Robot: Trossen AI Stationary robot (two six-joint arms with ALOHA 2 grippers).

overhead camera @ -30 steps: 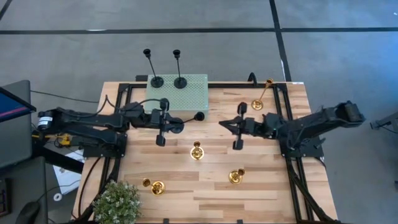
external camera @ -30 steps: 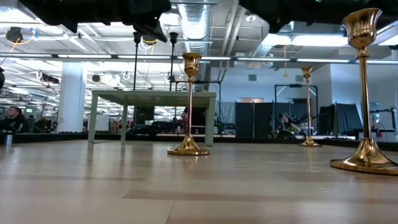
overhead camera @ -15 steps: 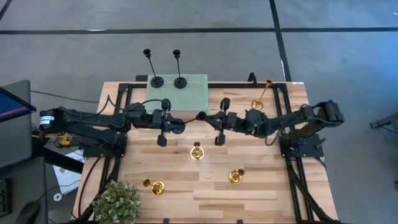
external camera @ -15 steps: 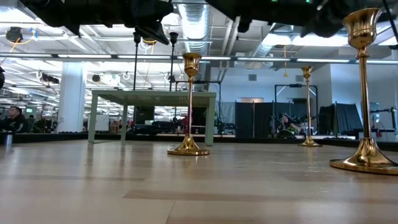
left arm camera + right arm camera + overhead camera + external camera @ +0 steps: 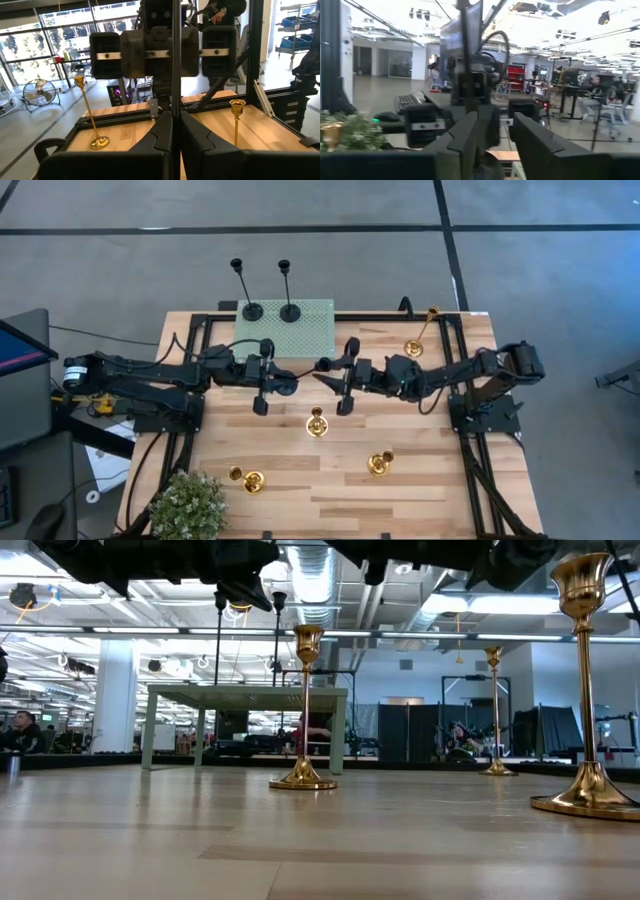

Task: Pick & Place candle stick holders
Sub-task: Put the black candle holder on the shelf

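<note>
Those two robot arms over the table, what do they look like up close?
Both are dark, jointed and slim, with black cables running along them. The left arm has a pale band at its elbow. The left pincer and right pincer each end in two chunky black, wedge-shaped fingers on a boxy block.

Both arms reach toward each other above the table (image 5: 330, 480) middle. The left gripper (image 5: 283, 383) is clamped tight on a black candle holder (image 5: 175, 75); the right gripper (image 5: 330, 372) faces it close by, fingers (image 5: 470, 135) parted.
</note>
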